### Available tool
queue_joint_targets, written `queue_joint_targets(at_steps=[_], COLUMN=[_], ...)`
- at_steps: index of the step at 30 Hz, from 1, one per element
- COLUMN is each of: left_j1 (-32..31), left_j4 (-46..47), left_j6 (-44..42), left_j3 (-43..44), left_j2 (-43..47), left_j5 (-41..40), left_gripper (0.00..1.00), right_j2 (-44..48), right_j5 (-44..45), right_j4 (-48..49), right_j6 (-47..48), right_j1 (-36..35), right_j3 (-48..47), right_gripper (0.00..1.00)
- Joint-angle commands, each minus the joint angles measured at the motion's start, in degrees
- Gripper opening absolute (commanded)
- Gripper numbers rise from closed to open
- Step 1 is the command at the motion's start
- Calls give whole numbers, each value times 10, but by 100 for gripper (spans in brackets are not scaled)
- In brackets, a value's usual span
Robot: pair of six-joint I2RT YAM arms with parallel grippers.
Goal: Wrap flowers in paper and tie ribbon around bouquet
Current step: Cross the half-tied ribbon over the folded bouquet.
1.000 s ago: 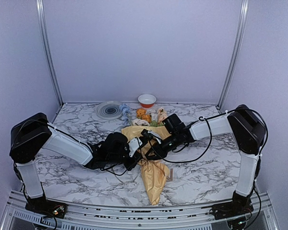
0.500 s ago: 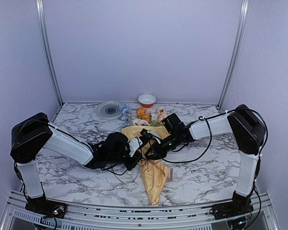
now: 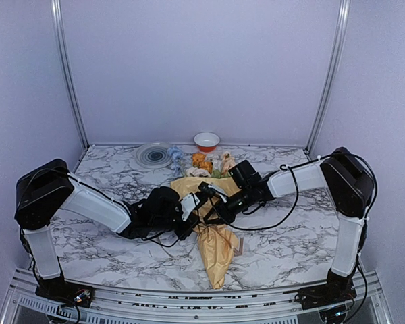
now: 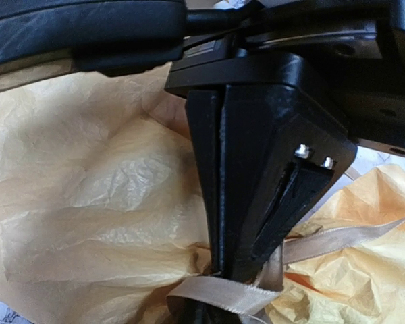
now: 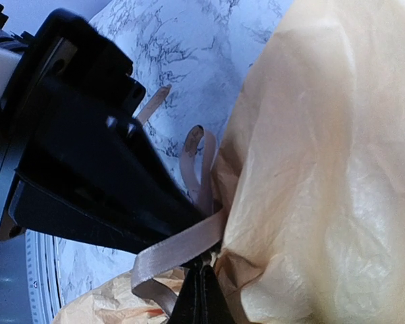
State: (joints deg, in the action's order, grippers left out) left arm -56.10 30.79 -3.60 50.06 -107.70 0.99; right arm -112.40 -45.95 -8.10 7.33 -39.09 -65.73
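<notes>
The bouquet (image 3: 216, 251) lies on the marble table, a tan-yellow paper (image 4: 88, 202) cone with its point toward the near edge. The flowers (image 3: 202, 162) show at its far, wide end. A beige ribbon (image 4: 223, 291) crosses the pinched waist of the cone. My left gripper (image 4: 196, 314) is shut at that waist with the ribbon looped over its tips. My right gripper (image 5: 204, 283) meets it from the other side, jaws shut, and the ribbon (image 5: 182, 246) runs across its tips. Seen from above, the left gripper (image 3: 194, 209) and the right gripper (image 3: 208, 201) almost touch over the paper (image 5: 324, 169).
A red-and-white bowl (image 3: 206, 141) and a grey ringed plate (image 3: 153, 155) stand at the back of the table (image 3: 88, 256), just behind the flower heads. Black cables hang from both arms over the bouquet's middle. Metal frame posts rise at the back corners.
The right gripper's jaws have closed at the ribbon. Both arms and the bouquet stay where they were.
</notes>
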Motion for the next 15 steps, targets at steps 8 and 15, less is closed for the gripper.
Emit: queue_joint_targets(at_steps=[8, 15], left_j1=[2, 1], left_j4=[24, 25], left_j6=[-4, -30], left_j3=[-48, -78], left_j2=[61, 112], left_j5=[-18, 1], left_gripper=[22, 31], right_j2=[32, 37], right_j5=[0, 16], right_j4=[38, 46], right_j6=[-22, -34], right_j1=[9, 9], right_j3=[17, 16], right_gripper=[0, 0])
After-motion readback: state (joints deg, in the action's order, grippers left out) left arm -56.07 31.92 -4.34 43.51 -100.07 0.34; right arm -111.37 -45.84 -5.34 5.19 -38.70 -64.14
